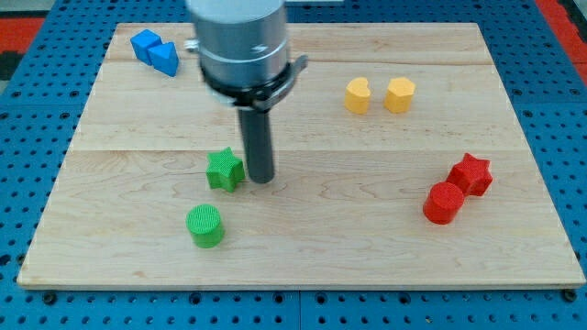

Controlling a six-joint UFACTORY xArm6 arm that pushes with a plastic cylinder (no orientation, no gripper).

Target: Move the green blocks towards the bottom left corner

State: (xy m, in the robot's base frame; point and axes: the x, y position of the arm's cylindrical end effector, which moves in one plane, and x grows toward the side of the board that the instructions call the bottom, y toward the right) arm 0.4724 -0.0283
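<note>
A green star block [223, 170] lies left of the board's middle. A green cylinder block [205, 225] stands below it, a little further left, toward the view's bottom. My tip [260, 179] is on the board just to the right of the green star, touching or nearly touching its right side. The rod hangs from the grey arm body at the view's top.
Two blue blocks [154, 50] sit together at the top left. A yellow heart [358, 95] and a yellow hexagon-like block [399, 94] sit at the upper right. A red star [471, 173] and a red cylinder [444, 203] touch at the right. The wooden board [303, 257] ends on a blue pegboard.
</note>
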